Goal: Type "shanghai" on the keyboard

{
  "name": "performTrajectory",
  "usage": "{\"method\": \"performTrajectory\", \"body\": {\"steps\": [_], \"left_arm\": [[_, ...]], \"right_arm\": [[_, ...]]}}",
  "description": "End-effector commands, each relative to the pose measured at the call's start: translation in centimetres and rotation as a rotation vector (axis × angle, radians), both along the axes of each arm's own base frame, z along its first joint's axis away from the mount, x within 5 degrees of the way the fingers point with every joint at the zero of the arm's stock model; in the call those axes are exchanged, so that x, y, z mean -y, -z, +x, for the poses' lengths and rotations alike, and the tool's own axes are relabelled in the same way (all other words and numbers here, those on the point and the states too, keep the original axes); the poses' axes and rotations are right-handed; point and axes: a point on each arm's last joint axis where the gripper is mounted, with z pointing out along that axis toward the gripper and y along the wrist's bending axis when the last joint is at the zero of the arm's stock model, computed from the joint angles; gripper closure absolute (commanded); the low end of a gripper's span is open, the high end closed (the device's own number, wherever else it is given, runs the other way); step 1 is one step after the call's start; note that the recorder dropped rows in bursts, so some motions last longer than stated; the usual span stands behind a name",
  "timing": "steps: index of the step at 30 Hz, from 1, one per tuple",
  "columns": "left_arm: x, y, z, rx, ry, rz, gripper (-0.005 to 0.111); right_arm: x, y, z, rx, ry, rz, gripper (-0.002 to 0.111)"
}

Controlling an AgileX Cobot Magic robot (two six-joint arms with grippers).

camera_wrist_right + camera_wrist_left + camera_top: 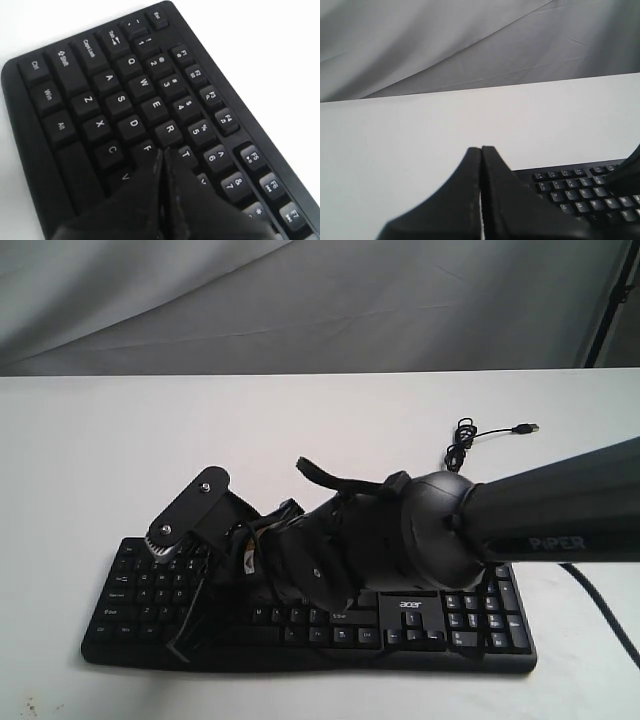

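The black keyboard point(400, 606) lies along the near side of the white table, its "acer" logo facing me. My right arm point(440, 530) reaches in from the right and across the middle, over the keyboard's left half; its fingertips are hard to make out there. In the right wrist view the keyboard point(120, 100) fills the frame. My right gripper point(163, 151) is shut and empty, its tip among the F, R and T keys. My left gripper point(481, 149) is shut and empty too, held up well above the table, short of the keyboard point(580, 195).
The thin USB cable point(462, 445) lies coiled on the table point(120, 430) behind the keyboard, its plug loose. A grey cloth point(300, 300) hangs at the back. A black stand point(610, 300) rises at the far right. A thick black cable point(600, 610) crosses the table's right side.
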Motion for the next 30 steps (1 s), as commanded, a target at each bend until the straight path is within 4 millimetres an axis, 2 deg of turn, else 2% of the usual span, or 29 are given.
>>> {"method": "performTrajectory", "body": {"steps": [1,5,14,17,26,30], "left_arm": [[0.0,0.1,0.0,0.004,0.003,-0.003,0.107],[0.0,0.1,0.0,0.004,0.003,-0.003,0.107],[0.0,0.1,0.0,0.004,0.003,-0.003,0.107],[0.0,0.1,0.0,0.004,0.003,-0.003,0.107],[0.0,0.1,0.0,0.004,0.003,-0.003,0.107],[0.0,0.1,0.0,0.004,0.003,-0.003,0.107]], "right_arm": [[1.1,0.2,0.2,-0.012,0.013,-0.023,0.108],[1.7,0.5,0.2,-0.017,0.033,-0.02,0.108],[1.6,0.4,0.3,-0.007,0.041,-0.002,0.108],[1.5,1.7,0.4,-0.013,0.044,-0.015,0.108],[1.5,1.2,0.5,-0.007,0.049,-0.002,0.108],[1.1,0.2,0.6,0.001,0.041,0.01,0.108]]}}
